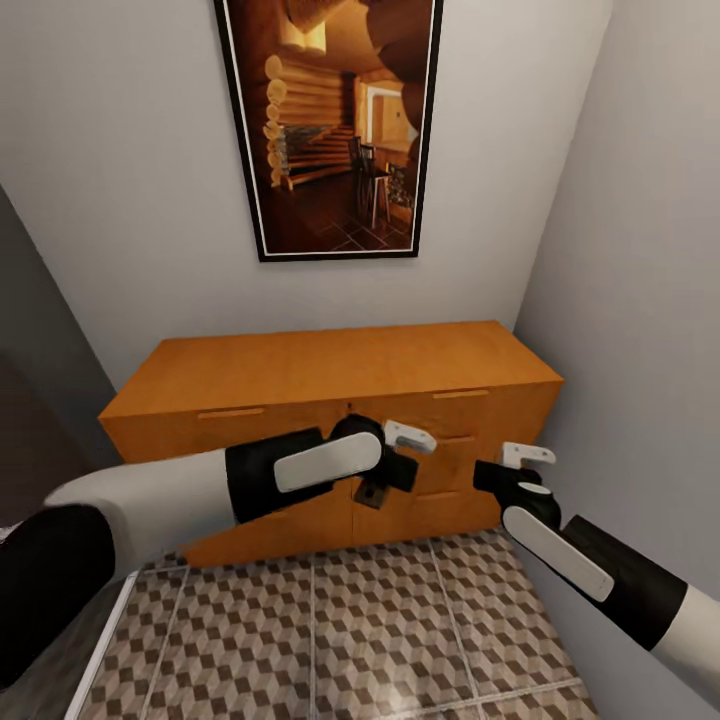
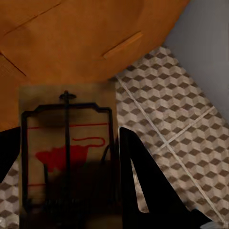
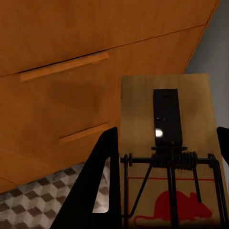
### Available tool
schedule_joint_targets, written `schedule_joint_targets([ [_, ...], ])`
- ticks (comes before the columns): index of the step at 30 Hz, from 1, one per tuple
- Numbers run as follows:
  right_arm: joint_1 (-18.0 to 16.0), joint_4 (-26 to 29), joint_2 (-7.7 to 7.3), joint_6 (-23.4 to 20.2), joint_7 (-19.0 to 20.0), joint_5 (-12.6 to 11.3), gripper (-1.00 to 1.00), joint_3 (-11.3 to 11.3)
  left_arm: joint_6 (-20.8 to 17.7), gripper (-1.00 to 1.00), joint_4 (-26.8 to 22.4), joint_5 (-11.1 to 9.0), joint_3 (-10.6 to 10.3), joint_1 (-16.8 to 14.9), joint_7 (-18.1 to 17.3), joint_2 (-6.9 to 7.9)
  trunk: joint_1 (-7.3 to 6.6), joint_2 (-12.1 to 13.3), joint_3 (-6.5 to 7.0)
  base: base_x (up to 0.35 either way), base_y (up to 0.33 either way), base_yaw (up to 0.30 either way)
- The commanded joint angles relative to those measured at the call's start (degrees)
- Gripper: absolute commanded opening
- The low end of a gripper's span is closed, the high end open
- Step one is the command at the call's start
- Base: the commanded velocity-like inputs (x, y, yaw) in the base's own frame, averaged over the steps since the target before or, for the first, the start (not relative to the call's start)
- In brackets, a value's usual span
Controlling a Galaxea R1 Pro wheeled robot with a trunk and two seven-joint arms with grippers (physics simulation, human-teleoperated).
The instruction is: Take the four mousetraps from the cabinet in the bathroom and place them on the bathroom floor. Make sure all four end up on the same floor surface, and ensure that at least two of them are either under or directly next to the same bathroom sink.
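Walls: pale grey walls (image 1: 120, 200) close you into a narrow corner; a framed picture of a log-cabin room (image 1: 330, 125) hangs straight ahead above the cabinet.
Cabinet: the orange wooden cabinet (image 1: 330, 365) stands against the far wall, its flat fronts with slim wooden handles facing you; both your arms reach toward it.
Bathroom floor: the cube-patterned tiles (image 1: 380, 630) run from the cabinet's foot back toward you.
Left arm: your left gripper (image 1: 385, 480) is held in front of the cabinet's middle, above the floor.
Right arm: your right gripper (image 1: 525, 462) is held near the cabinet's right end, close to the side wall.
Left mousetrap: in the left wrist view, a mousetrap (image 2: 67, 148) with a dark wire frame and red print sits between the black fingers (image 2: 143, 181), which are clamped on it; cabinet and tiles lie beyond.
Right mousetrap: in the right wrist view, a second mousetrap (image 3: 169, 148) with a coil spring, black plate and red mouse print is clamped between your right fingers (image 3: 102, 181), with the cabinet fronts just past it.
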State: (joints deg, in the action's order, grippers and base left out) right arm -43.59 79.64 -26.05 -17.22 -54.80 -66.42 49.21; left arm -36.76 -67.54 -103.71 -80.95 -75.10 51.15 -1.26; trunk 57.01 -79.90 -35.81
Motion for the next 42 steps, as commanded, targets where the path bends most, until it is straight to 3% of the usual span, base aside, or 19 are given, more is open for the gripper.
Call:
schedule_joint_targets([
  [1, -0.10, 0.08, -0.05, -0.36, -0.23, 0.02, -1.00, 0.28, 1.30, -1.00, 0.90, -0.16, -2.50, 0.57, 0.47, 0.03, 0.00, -0.04, -0.05, 0.000, 0.000, 0.000],
  [4, -0.10, 0.06, -0.05, -0.36, -0.22, 0.71, -1.00, 0.53, 5.63, -1.00, 2.44, -0.24, -8.05, 3.56, 0.45, 0.15, 0.00, -0.04, -0.05, 0.000, 0.000, 0.000],
  [8, 0.20, -0.08, 0.06, -0.32, -0.22, 1.41, -1.00, 1.07, 8.90, -1.00, 6.40, -0.17, -12.47, 7.44, 0.12, 0.84, 0.00, -0.04, -0.05, 0.000, 0.000, 0.000],
  [13, 0.77, -1.09, 0.26, 0.10, -0.14, 4.60, -1.00, 7.18, 13.47, -1.00, 13.22, -0.03, -17.94, 14.32, -0.40, 1.24, 0.00, -0.04, -0.05, 0.000, 0.000, 0.000],
  [16, 0.91, -3.42, 0.39, 0.39, -0.13, 6.79, -1.00, 9.79, 18.23, -1.00, 17.46, 0.18, -21.66, 20.06, -0.55, 1.04, 0.00, -0.04, -0.05, 0.000, 0.000, 0.000],
  [17, 1.08, -5.77, 0.54, 0.52, -0.13, 7.94, -1.00, 11.23, 21.28, -1.00, 20.67, 0.27, -23.84, 23.67, -1.09, 0.76, 0.00, -0.04, -0.05, 0.000, 0.000, 0.000],
  [21, 1.88, -8.03, 0.63, 0.68, -0.13, 8.41, -1.00, 12.85, 25.13, -1.00, 25.27, 0.32, -27.21, 28.80, -7.33, 0.51, 0.00, -0.04, -0.05, 0.000, 0.000, 0.000],
  [22, 6.81, -15.74, 1.31, 6.15, 0.62, 8.63, -1.00, 13.77, 29.35, -1.00, 30.55, 0.27, -29.96, 33.03, -16.96, 0.40, 0.00, -0.04, -0.05, 0.000, 0.000, 0.000],
  [24, 7.29, -22.25, 4.16, 7.29, 5.33, 8.60, -1.00, 14.69, 32.05, -1.00, 31.90, 0.26, -30.18, 34.64, -17.95, 0.38, 0.00, -0.04, -0.05, 0.000, 0.000, 0.000],
  [25, 7.86, -45.57, 12.98, 11.41, 20.44, 8.98, -1.00, 15.87, 38.41, -1.00, 36.00, 0.27, -30.31, 38.87, -22.30, 0.38, 0.00, -0.04, -0.05, 0.000, 0.000, 0.000],
  [28, 10.26, -56.70, 16.16, 17.75, 31.81, 8.96, -1.00, 17.16, 39.02, -1.00, 41.67, 0.26, -30.32, 42.23, -29.21, 0.38, 0.00, -0.04, -0.05, 0.000, 0.000, 0.000],
  [30, 14.33, -63.17, 17.17, 24.72, 41.26, 9.01, -1.00, 17.79, 39.39, -1.00, 47.22, 0.24, -30.32, 44.96, -37.16, 0.39, 0.00, -0.04, -0.05, 0.000, 0.000, 0.000],
  [32, 16.93, -65.28, 17.33, 29.63, 44.85, 9.30, -1.00, 17.96, 39.87, -1.00, 48.94, 0.20, -30.32, 46.16, -41.26, 0.44, 0.00, -0.04, -0.05, 0.000, 0.000, 0.000],
  [36, 21.19, -68.35, 17.80, 37.86, 47.23, 10.22, -1.00, 18.09, 40.30, -1.00, 50.44, 0.18, -30.32, 47.97, -44.85, 0.46, 0.00, -0.04, -0.05, 0.000, 0.000, 0.000],
  [42, 22.56, -70.29, 18.20, 39.76, 47.60, 10.40, -1.00, 18.11, 40.36, -1.00, 50.67, 0.03, -30.32, 48.44, -45.40, 0.46, 0.00, -0.04, -0.05, 0.000, 0.000, 0.000],
])
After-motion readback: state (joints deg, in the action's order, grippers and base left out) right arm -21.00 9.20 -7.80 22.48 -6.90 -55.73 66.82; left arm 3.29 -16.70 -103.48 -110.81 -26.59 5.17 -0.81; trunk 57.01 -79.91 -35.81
